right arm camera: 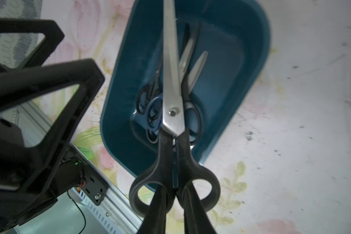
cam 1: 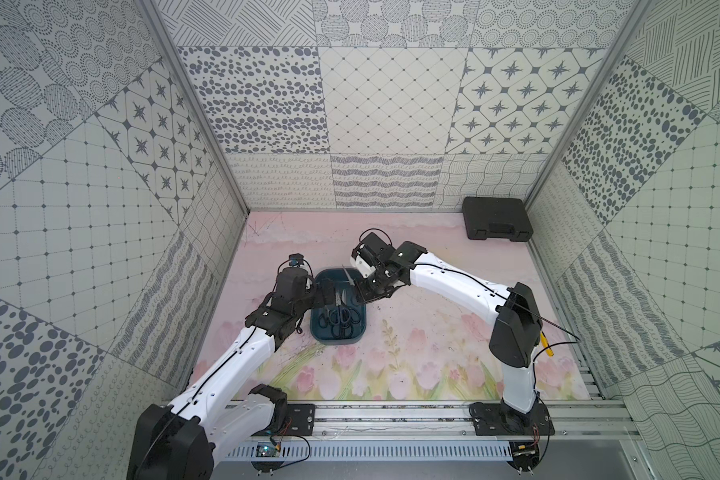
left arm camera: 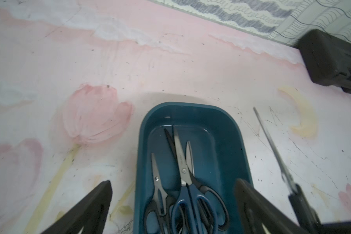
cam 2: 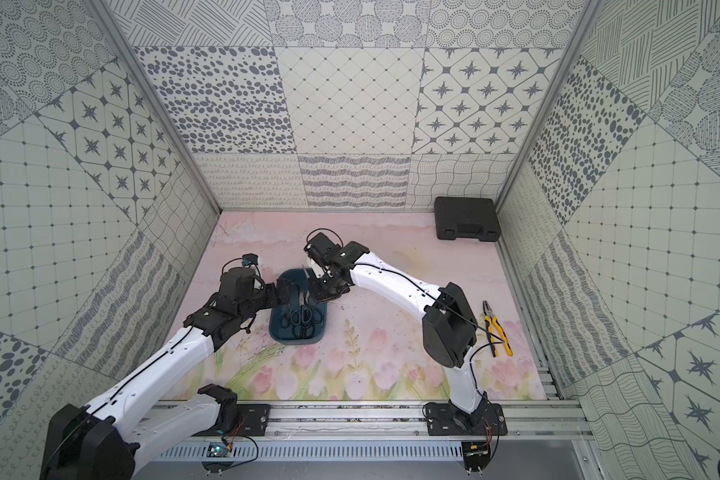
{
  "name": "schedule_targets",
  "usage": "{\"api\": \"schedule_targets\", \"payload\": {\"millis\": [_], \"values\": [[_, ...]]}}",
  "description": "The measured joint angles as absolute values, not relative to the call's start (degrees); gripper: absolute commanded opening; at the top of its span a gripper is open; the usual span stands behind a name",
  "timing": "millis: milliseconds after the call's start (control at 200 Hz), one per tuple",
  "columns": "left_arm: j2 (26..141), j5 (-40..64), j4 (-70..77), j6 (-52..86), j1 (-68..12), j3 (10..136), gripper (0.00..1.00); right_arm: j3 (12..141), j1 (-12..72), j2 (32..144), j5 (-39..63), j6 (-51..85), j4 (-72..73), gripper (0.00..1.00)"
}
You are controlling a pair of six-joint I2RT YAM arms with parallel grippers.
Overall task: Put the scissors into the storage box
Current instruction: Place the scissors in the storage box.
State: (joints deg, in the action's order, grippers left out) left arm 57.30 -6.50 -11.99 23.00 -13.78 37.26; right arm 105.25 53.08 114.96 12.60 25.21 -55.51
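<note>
My right gripper point(right arm camera: 175, 188) is shut on the black loop handles of a large pair of scissors point(right arm camera: 172, 91). Its closed silver blades hang over the teal storage box point(right arm camera: 241, 50). Both top views show this gripper point(cam 1: 360, 291) point(cam 2: 319, 291) at the box's right side, with the blade point(cam 1: 347, 276) above the far end. Inside the box point(left arm camera: 180, 105) lie a dark blue-handled pair point(left arm camera: 187, 198) and black-handled pairs point(left arm camera: 160, 194) beside and under it. My left gripper point(left arm camera: 173, 181) stands open over the box's left side point(cam 1: 327, 293), holding nothing.
A black hard-shell case point(cam 1: 497, 224) point(cam 2: 466, 218) sits in the far right corner. Yellow-and-black pliers point(cam 2: 495, 328) lie on the mat near the right wall, behind the right arm's elbow. The metal rail point(cam 1: 391, 415) runs along the front edge.
</note>
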Motion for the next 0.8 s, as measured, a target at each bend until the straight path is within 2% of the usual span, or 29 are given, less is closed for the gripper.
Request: {"api": "schedule_targets", "payload": {"millis": [260, 355, 440, 495, 665, 800], "values": [[52.2, -6.5, -17.5, 27.8, -3.9, 34.6, 0.99, 110.3, 57.0, 125.8, 15.2, 26.5, -55.5, 0.0], [50.5, -8.0, -19.1, 30.0, -2.4, 33.5, 0.99, 110.8, 56.9, 127.4, 15.0, 26.6, -55.5, 0.09], [49.3, -9.3, -20.0, 31.5, -1.7, 32.5, 0.99, 111.4, 56.8, 127.6, 15.0, 26.5, -55.6, 0.32], [48.7, -9.9, -20.5, 32.3, -1.4, 32.2, 0.99, 112.2, 56.6, 127.6, 15.0, 26.1, -55.5, 0.4], [46.6, -11.3, -20.8, 33.3, -1.0, 31.6, 0.99, 110.6, 55.9, 123.8, 11.5, 23.5, -53.2, 0.55], [44.2, -10.8, -18.4, 32.4, -1.0, 31.9, 0.99, 98.8, 53.4, 110.3, 6.4, 20.7, -46.5, 0.65]]}}
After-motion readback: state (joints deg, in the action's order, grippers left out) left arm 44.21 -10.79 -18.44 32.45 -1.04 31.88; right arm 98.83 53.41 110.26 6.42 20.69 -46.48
